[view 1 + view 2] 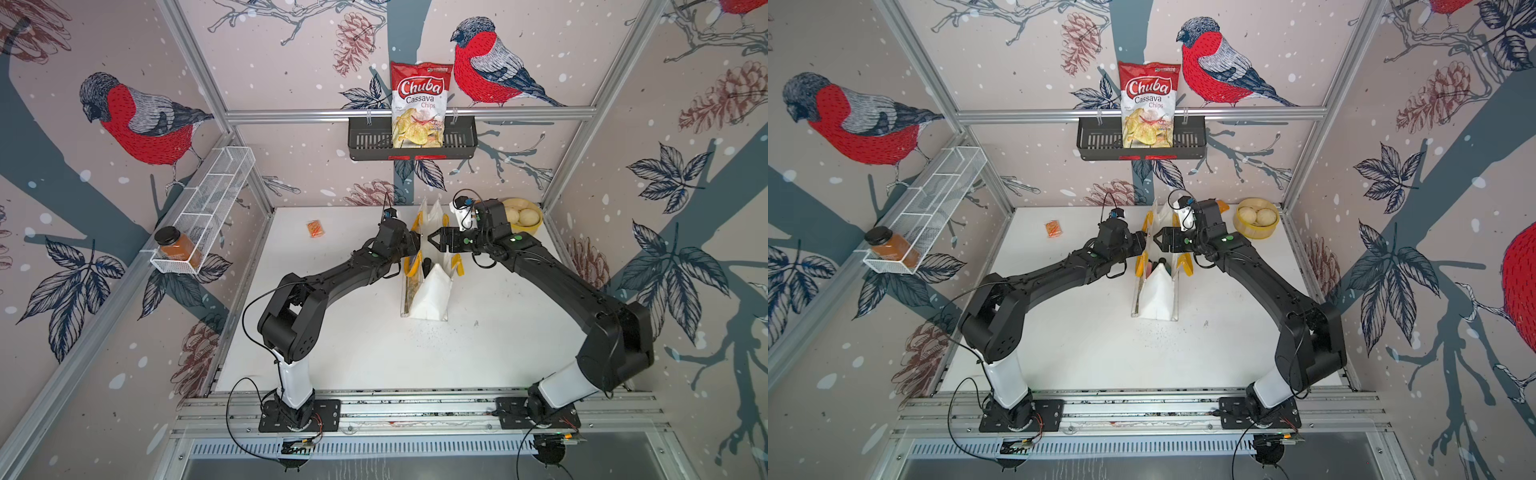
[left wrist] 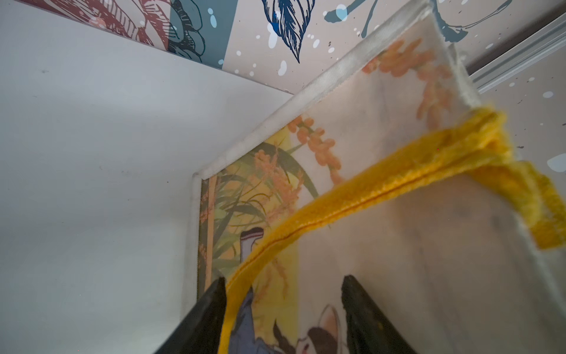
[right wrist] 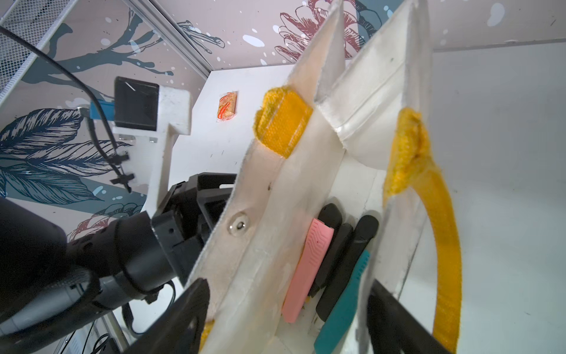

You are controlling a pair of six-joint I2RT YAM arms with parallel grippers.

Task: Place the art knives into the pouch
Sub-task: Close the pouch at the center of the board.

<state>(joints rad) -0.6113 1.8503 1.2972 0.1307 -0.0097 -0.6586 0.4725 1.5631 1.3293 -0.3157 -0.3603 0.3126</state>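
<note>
Fingers (image 2: 211,303) on your left gripper (image 2: 283,279) stand apart and clamp nothing. The printed face of the pouch (image 2: 260,190) and its yellow handle (image 2: 398,184) lie in the gap, with the handle just beside one finger. Your right gripper (image 3: 288,283) is spread wider and is empty too. One of its fingers sits outside a wall of the pouch and the other by the opposite wall, so the jaws straddle the mouth. In both top views the two grippers face each other over the upright pouch in the middle of the table (image 1: 374,353), tips near but apart. No knife lies on the table. Down inside the pouch you can see slim tools side by side: a pink tool (image 3: 306,266), a teal tool (image 3: 346,303) and black tools (image 3: 343,263). Which of them is the art knife can't be told, but it is likely among them. If so, the placing looks done and you are bringing both grippers in to close the mouth. Your next move calls for closing both grippers on the pouch's walls at the mouth. Mind the handle at the left finger, since a snag there could tip the pouch.
</note>
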